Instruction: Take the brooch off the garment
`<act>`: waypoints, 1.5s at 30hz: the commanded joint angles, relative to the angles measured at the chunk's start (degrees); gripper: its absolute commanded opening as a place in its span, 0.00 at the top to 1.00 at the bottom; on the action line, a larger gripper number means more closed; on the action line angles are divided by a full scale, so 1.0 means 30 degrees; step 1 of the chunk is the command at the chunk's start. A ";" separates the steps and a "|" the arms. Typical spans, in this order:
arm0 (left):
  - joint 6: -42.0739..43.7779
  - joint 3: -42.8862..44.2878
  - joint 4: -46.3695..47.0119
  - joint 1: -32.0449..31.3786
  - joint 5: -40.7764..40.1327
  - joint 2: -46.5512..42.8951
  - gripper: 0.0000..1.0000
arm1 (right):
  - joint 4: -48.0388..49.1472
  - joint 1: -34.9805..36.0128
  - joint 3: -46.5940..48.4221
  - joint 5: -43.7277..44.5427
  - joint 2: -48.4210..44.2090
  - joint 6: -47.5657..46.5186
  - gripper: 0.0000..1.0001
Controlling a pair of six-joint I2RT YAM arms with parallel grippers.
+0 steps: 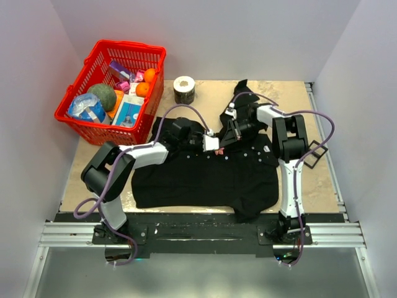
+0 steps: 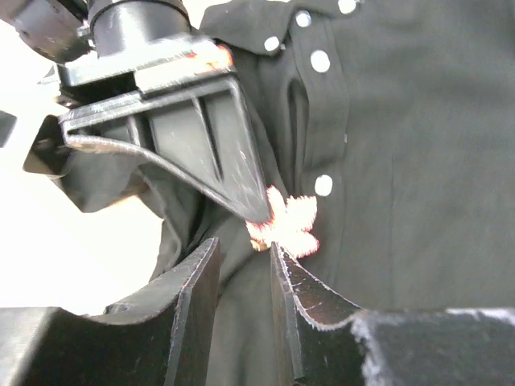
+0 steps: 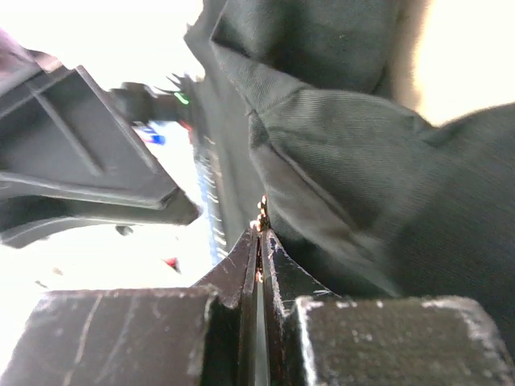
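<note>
The black garment (image 1: 205, 180) lies spread on the table, with white buttons (image 2: 323, 185) down its front. The brooch (image 2: 288, 227), a tiny pale pink flower shape, sits against the cloth beside the button row and shows faintly in the top view (image 1: 218, 149). My right gripper (image 1: 225, 139) comes in from the far side and is shut on the brooch's edge (image 3: 260, 215); its fingertips (image 2: 256, 207) touch the brooch. My left gripper (image 2: 241, 251) is open just below the brooch, with cloth behind the gap and its right finger (image 2: 283, 265) touching the brooch.
A red basket (image 1: 93, 124) of groceries stands at the back left. A roll of tape (image 1: 184, 90) stands behind the shirt. A small black frame (image 1: 316, 152) lies at the table's right edge. The left gripper's fingers (image 3: 80, 173) fill the right wrist view's left side.
</note>
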 commanded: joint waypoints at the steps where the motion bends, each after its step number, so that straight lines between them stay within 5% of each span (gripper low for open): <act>1: 0.7143 -0.0415 -0.0675 0.0136 0.0756 -0.1140 0.63 | 0.5113 -0.0835 -0.1548 -0.4113 -0.0538 0.7319 1.00; 3: 0.8441 -0.0298 -0.1642 0.0107 0.1343 -0.1052 0.63 | 0.8025 -0.0924 -0.3038 -0.5605 -0.0685 1.1674 1.00; 12: 1.1990 0.0345 -0.2490 0.0049 0.2720 -0.0380 0.59 | 1.0731 -0.0924 -0.3427 -0.6639 -0.0012 1.4829 1.00; 18: 1.2694 0.0435 -0.2293 -0.0156 0.2752 0.0353 0.59 | 1.1115 -0.0924 -0.3340 -0.6991 0.0311 1.5449 1.00; 29: 1.1846 -0.0502 0.3125 -0.0420 -0.0586 0.1467 0.62 | 1.1671 -0.0924 -0.4014 -0.6962 0.0018 1.6240 1.00; 45: 1.4478 -0.0854 0.2250 -0.0244 -0.0325 0.1527 0.65 | 1.3077 -0.0895 -0.4834 -0.6991 -0.0304 1.8085 1.00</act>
